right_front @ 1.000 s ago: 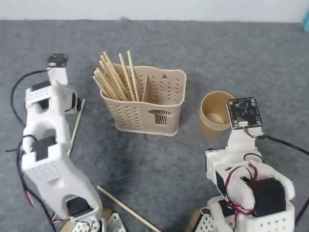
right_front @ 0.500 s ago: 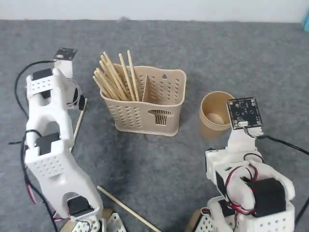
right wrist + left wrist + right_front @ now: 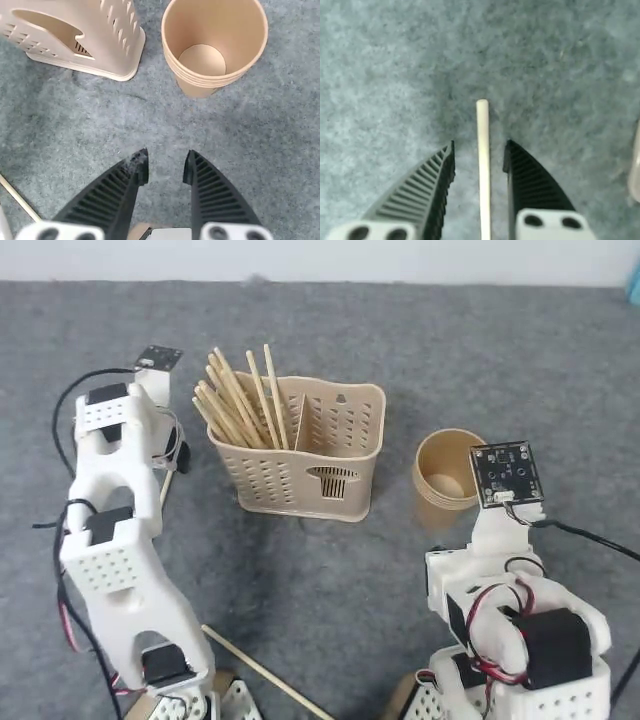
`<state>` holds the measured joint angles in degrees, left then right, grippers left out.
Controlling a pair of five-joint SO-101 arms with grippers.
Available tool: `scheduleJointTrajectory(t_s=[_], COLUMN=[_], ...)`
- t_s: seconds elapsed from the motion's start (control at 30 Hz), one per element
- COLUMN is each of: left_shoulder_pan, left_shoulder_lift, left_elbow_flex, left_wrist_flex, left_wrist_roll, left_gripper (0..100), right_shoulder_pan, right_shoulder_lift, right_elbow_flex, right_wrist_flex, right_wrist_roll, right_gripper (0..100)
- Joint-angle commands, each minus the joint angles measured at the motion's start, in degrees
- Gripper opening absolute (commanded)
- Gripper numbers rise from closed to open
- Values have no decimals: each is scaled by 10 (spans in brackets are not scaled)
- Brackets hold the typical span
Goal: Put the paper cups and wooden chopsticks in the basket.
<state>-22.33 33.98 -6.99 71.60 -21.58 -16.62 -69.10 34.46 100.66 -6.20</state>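
Observation:
A beige perforated basket (image 3: pixel 318 455) stands mid-table, and its left compartment holds several wooden chopsticks (image 3: pixel 235 395). To its right, a stack of paper cups (image 3: pixel 447 480) stands upright on the carpet. One chopstick (image 3: pixel 482 165) lies flat left of the basket. My left gripper (image 3: pixel 480 145) is open and low over it, one finger on each side and the stick about midway between them. A short piece of that chopstick (image 3: pixel 165 488) pokes out beside the left arm. My right gripper (image 3: pixel 166 153) is open and holds nothing, hovering short of the cups (image 3: pixel 215 45).
Another loose chopstick (image 3: pixel 265 672) lies slantwise near the front edge between the two arm bases; its end (image 3: pixel 17 197) also appears in the right wrist view. Grey carpet covers the table. The basket's right compartment (image 3: pixel 45 20) holds nothing.
The left arm has swung right toward the basket and now covers most of the chopstick lying on the carpet. The right arm, cups and basket have not moved.

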Motion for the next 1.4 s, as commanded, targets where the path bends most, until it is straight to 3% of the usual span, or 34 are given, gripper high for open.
scheduleJointTrajectory(t_s=[0.0, 0.03, 0.33, 0.63, 0.83, 1.07, 1.23, 1.37], left_shoulder_pan=[8, 8, -10, -18, -29, 42, 132, 170], left_shoulder_lift=[-7, -8, -117, -441, -612, -700, -719, -717], left_elbow_flex=[-14, -14, -38, -42, -41, -44, -41, -36], left_wrist_flex=[14, 15, 148, 182, 78, -15, -108, -176], left_wrist_roll=[-4, -4, -4, 2, 154, 346, 403, 405], left_gripper=[46, 4, 13, 13, 13, 13, 13, 13], right_shoulder_pan=[9, 10, 12, 12, 12, 12, 12, 12], right_shoulder_lift=[-6, -6, -6, -7, -7, -7, -7, -7], right_elbow_flex=[-2, -2, -2, 18, 18, 18, 18, 18], right_wrist_flex=[18, 18, 19, 13, 13, 13, 13, 13], right_wrist_roll=[0, 0, 0, 0, 0, 0, 0, 0], right_gripper=[123, 123, 123, 123, 123, 123, 123, 123])
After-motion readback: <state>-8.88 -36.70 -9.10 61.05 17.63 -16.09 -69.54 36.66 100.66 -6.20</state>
